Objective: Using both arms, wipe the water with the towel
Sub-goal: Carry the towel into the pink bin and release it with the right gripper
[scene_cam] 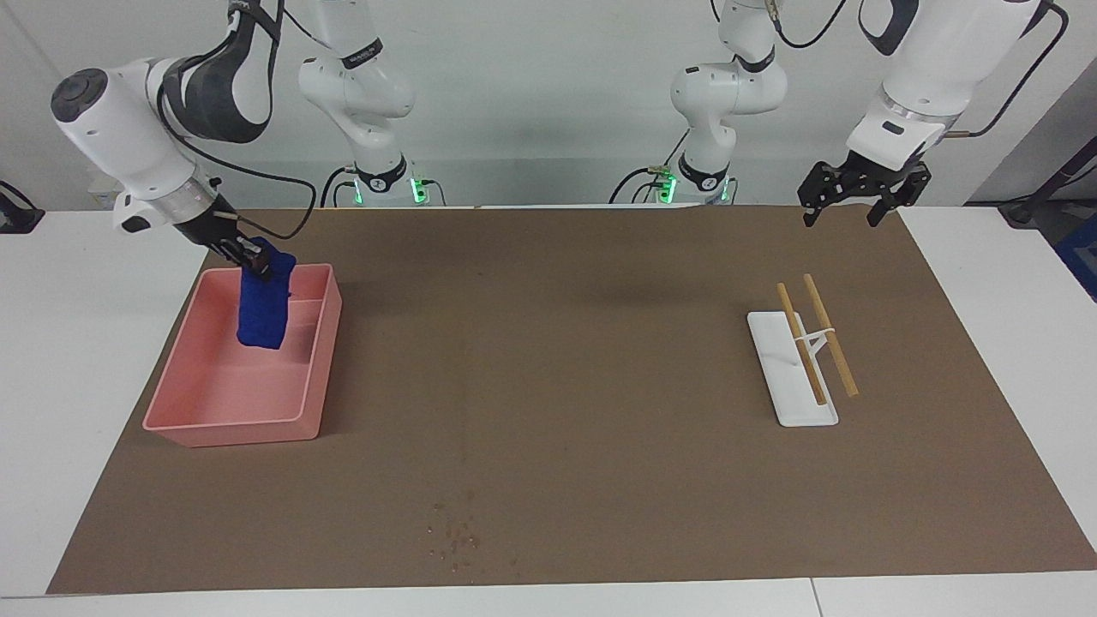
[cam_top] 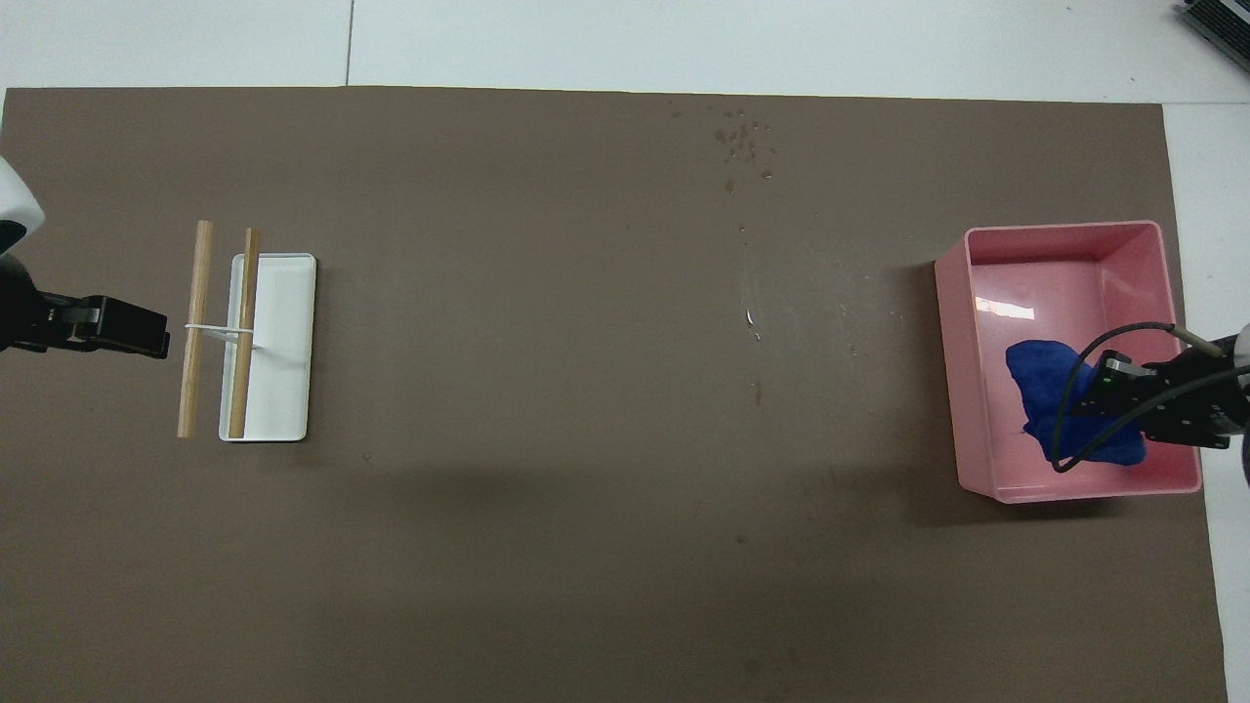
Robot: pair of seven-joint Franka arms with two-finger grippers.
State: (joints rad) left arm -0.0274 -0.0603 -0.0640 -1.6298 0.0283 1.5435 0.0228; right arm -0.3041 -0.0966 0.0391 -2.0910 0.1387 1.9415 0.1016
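Place: you are looking at a robotics lab | Evidence: two white arms (scene_cam: 128, 111) mounted at one edge of a white table (scene_cam: 77, 343) | brown mat (scene_cam: 557, 386) over its middle | bare pale wall, cables, green-lit base units

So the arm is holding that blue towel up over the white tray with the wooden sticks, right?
Not quite. The right gripper holds the blue towel up over the pink tray, as the facing view shows. The white tray with the sticks is at the other end of the table.
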